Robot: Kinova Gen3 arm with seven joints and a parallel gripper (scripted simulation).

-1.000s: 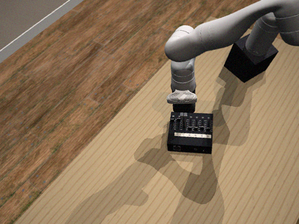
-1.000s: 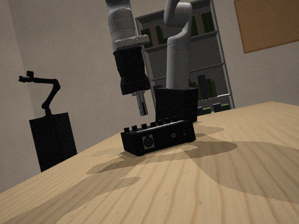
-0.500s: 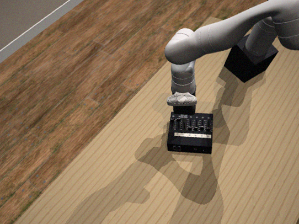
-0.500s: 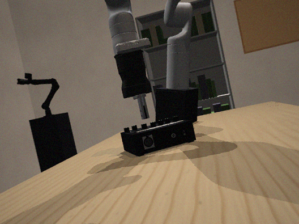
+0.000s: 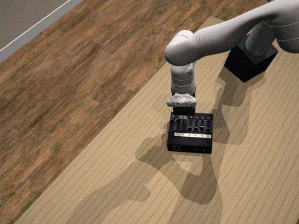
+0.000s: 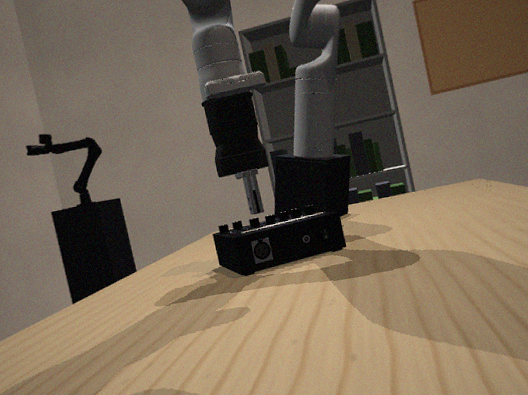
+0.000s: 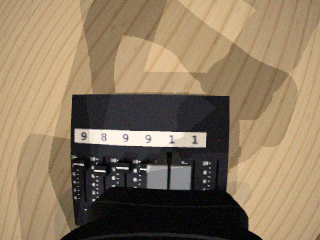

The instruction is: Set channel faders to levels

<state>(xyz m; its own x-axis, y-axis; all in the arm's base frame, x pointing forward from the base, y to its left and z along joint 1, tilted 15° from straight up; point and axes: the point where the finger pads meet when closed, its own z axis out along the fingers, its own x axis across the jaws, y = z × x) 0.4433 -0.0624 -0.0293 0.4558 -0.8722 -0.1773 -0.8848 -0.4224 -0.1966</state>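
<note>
High, low and wrist views share the desk.

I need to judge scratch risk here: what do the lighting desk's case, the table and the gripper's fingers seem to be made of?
Lighting desk: matte black case, likely painted metal or plastic; flat faces without shine. Table: pale wood, judging by its long grain lines, satin finish. Gripper fingers, shut on nothing: light grey, probably bare metal.
</note>
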